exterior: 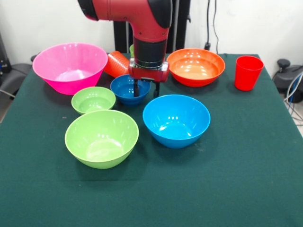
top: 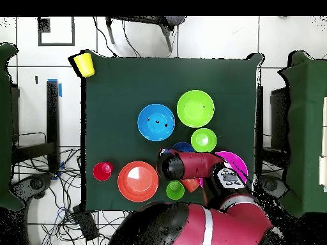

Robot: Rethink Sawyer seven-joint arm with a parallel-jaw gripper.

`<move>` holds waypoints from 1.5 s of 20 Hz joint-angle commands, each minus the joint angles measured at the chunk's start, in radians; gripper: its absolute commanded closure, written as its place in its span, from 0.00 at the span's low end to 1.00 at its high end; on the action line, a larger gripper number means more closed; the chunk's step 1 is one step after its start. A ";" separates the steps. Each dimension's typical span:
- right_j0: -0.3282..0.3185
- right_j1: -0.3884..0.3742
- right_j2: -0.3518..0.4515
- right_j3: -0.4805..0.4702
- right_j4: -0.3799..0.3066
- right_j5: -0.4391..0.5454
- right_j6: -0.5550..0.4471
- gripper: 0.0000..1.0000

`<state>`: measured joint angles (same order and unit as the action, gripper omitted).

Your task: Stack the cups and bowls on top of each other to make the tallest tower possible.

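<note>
Cups and bowls lie scattered singly over the desk; no tower exists yet, so by my reading nearly the whole task is still to be done. Nothing sits on anything else.

The huge pink bowl stands at the desk's far left corner in the front view, the wide shallow orange bowl along the far edge right of centre, and the red cup upright by the far right corner. The large blue bowl and the large green bowl occupy the middle, with the small green bowl between the large green one and the pink one. The orange cup lies on its side, just beside the pink bowl near the far edge. A light green cup is mostly hidden behind the arm in the front view, but the overhead view shows it upright near the orange bowl. The yellow cup sits off at the opposite corner, apparently right at or past the desk's edge.

The gripper hangs over the small dark blue bowl, its two dark fingers spread, one dipping inside the bowl and one outside the rim, jaws not yet closed on it. This looks like the first pick.

All pieces are glossy, smooth plastic, open side up except the tipped cup.
</note>
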<state>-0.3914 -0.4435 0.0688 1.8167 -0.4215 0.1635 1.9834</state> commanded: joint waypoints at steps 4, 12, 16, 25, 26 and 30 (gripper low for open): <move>-0.001 0.020 0.129 -0.060 -0.060 0.114 -0.083 0.00; -0.017 0.019 0.162 -0.063 -0.053 0.159 -0.107 0.00; -0.010 0.013 0.163 -0.064 -0.049 0.176 -0.101 0.00; -0.029 0.006 0.190 -0.058 -0.058 0.190 -0.112 1.00; -0.031 0.005 0.194 -0.058 -0.059 0.194 -0.116 1.00; -0.046 0.000 0.211 -0.050 -0.057 0.208 -0.120 1.00</move>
<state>-0.4311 -0.4852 0.1378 1.8154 -0.4218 0.2904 1.9832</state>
